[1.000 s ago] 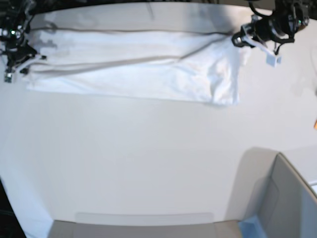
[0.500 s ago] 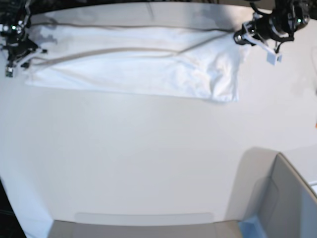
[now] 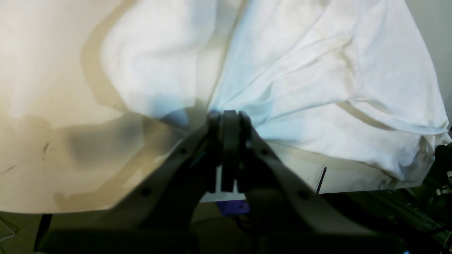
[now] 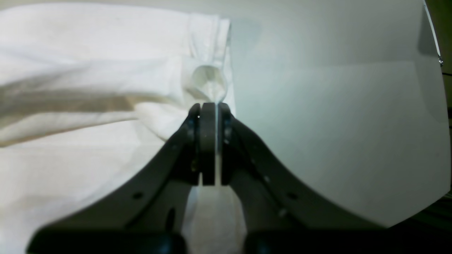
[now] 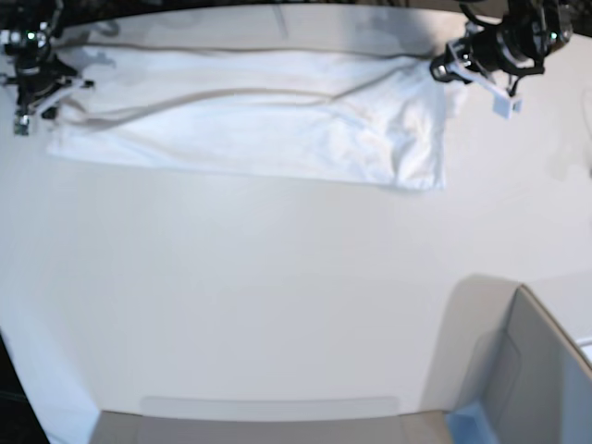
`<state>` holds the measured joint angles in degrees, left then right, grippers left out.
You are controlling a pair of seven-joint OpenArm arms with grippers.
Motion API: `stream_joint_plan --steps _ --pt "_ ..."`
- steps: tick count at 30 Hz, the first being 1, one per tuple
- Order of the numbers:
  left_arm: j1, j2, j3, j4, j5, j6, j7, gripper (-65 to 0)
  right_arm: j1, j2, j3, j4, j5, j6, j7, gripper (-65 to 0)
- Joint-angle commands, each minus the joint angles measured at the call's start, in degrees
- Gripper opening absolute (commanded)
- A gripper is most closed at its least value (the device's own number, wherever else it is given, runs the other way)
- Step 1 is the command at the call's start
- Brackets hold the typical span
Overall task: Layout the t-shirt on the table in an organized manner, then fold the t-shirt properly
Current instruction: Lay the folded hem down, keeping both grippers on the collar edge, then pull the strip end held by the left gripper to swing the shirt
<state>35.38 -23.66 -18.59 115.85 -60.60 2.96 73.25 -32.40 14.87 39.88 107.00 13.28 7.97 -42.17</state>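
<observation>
I see the big white table (image 5: 277, 296) with the t-shirt (image 5: 259, 125) stretched out long across its far side. My left gripper (image 3: 226, 116) pinches one end of the shirt tight. My right gripper (image 4: 208, 107) pinches the other end tight.

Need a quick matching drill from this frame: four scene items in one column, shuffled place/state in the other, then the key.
Column 1:
1. left gripper
2. right gripper
3. t-shirt
4. grey bin

Column 2:
A. stretched in a long band along the far side of the table
B. shut on cloth at the base view's left end
C. near corner, base view's lower right
D. shut on cloth at the base view's right end

Pairs: 1-D, 2-B, 3-A, 4-C
</observation>
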Motion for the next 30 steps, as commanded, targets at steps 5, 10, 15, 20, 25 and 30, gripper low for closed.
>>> stream_joint_plan --steps 5,10,15,20,25,30 --pt "0.4 -0.6 -0.4 0.7 -0.5 0.0 0.3 -64.6 -1.7 0.8 0.6 0.6 0.0 -0.1 0.8 -65.0" --pt "1.6 -0.6 -0.7 0.9 -0.6 0.0 0.3 -53.6 -1.9 0.8 0.6 0.6 0.0 -0.1 0.9 -65.0" --pt "1.9 -0.5 -0.8 0.9 -0.9 0.0 -0.2 -45.7 -1.8 0.8 0.5 0.6 0.0 -0.1 0.8 -65.0" --pt "4.1 -0.6 -2.5 1.0 -0.9 0.1 -3.3 -45.7 -1.8 0.8 0.5 0.6 0.0 -0.1 0.8 -65.0" --pt "4.4 -0.5 -7.5 1.0 -1.0 0.0 -3.1 -45.9 -1.8 0.8 0.4 0.6 0.0 -0.1 0.8 -65.0" --pt "4.4 -0.5 -9.7 1.0 -2.0 -0.5 -3.1 -46.0 -1.6 0.8 0.3 0.6 0.0 -0.1 0.8 -65.0"
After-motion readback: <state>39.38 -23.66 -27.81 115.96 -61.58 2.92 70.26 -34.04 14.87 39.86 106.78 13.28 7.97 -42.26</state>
